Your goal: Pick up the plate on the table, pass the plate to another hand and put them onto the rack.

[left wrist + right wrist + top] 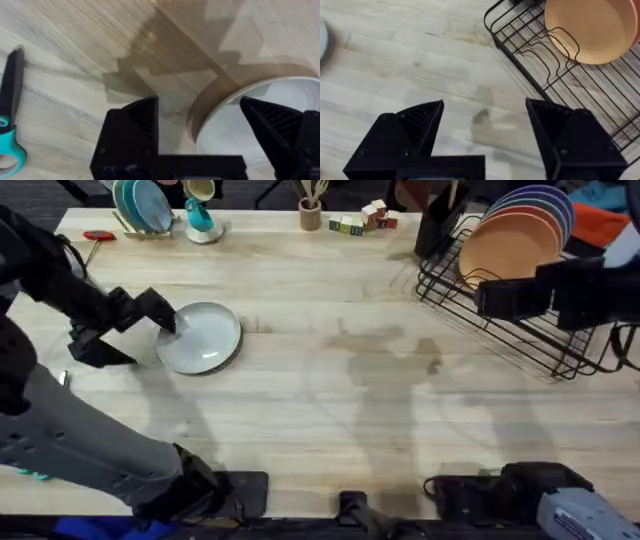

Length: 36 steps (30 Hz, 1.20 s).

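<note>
One white-grey plate (202,337) lies flat at the worktop's (330,390) left; my left pincer (200,127), fingers apart, straddles its rim. I should slide one finger underneath before closing.

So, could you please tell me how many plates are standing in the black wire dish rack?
4 at least: one peach-orange plate in front, then orange, red and purple rims stacked behind; others may be hidden.

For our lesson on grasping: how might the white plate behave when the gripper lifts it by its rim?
The plate looks glossy, so it may slip between the fingers. It seems rigid, probably holding shape. Gripped at one edge, it could tilt.
</note>
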### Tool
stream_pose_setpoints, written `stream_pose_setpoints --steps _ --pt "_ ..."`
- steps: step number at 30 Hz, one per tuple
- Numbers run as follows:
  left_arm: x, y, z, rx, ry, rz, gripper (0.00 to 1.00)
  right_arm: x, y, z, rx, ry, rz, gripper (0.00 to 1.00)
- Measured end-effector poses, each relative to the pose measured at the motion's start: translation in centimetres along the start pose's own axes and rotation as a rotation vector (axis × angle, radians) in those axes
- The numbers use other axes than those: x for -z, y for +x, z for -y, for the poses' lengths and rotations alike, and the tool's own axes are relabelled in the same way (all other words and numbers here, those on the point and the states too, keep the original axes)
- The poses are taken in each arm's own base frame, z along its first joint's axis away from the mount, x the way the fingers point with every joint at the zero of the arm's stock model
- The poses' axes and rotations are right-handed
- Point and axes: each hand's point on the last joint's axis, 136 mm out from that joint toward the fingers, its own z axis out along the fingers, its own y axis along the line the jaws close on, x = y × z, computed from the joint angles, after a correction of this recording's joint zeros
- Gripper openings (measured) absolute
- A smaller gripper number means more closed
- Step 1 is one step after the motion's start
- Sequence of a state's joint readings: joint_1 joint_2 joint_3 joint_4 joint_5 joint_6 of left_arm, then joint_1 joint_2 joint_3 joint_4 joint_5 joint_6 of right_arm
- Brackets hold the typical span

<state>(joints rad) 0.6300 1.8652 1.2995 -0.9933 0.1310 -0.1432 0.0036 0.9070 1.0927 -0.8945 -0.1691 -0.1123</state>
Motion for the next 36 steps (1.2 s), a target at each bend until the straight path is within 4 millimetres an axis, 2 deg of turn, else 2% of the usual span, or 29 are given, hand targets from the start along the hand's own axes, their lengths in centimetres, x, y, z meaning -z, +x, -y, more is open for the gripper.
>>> stream_pose_setpoints --steps 10,15,21,25,27,31,36 --pt "-0.3 0.2 0.0 -0.002 -0.01 -0.003 0.995 0.0 0.1 0.7 0.001 0.041 -0.004 0.993" --pt "-0.6 0.7 0.7 -0.075 -0.069 -0.009 0.996 0.0 0.1 1.1 0.001 0.061 -0.006 0.993" --pt "-0.9 1.7 3.1 -0.174 -0.103 -0.023 0.996 0.1 0.1 1.4 0.001 0.079 -0.008 0.993" --pt "-1.0 1.9 3.7 -0.197 -0.108 -0.025 0.986 0.1 0.1 1.4 0.001 0.08 -0.008 0.993" --pt "-1.0 2.0 3.9 -0.196 -0.096 -0.029 0.877 0.1 0.1 1.4 0.001 0.08 -0.008 0.993" --pt "-1.1 2.1 4.2 -0.201 -0.085 -0.032 0.55 0.1 0.1 1.4 0.001 0.084 -0.009 0.993" --pt "-1.1 2.2 4.4 -0.201 -0.074 -0.035 0.309 0.1 0.1 1.5 0.001 0.087 -0.009 0.993"
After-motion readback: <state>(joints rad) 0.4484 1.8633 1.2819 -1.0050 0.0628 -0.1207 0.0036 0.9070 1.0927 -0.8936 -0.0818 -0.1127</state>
